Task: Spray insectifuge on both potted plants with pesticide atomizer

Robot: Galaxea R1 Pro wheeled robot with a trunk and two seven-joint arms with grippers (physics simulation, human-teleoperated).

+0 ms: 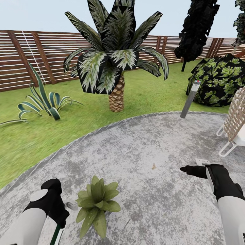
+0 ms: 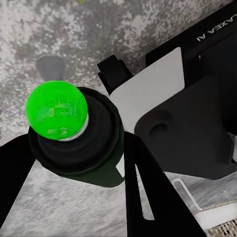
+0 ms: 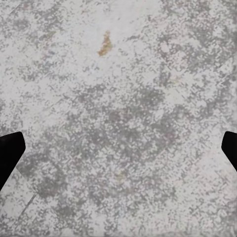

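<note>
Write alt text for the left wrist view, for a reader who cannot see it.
Close-up of the left gripper shut on the pesticide atomizer, a black bottle seen from above with a bright green ball on top. Black fingers flank the bottle. Mottled grey paving lies beneath.

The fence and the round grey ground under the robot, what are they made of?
The fence looks like brown wood: flat horizontal slats on darker posts, dull finish. The round paved patch looks like stone or concrete: mottled grey and white speckles, rough and matte, with a small brownish stain. As this is a render, that is only how they look.
</note>
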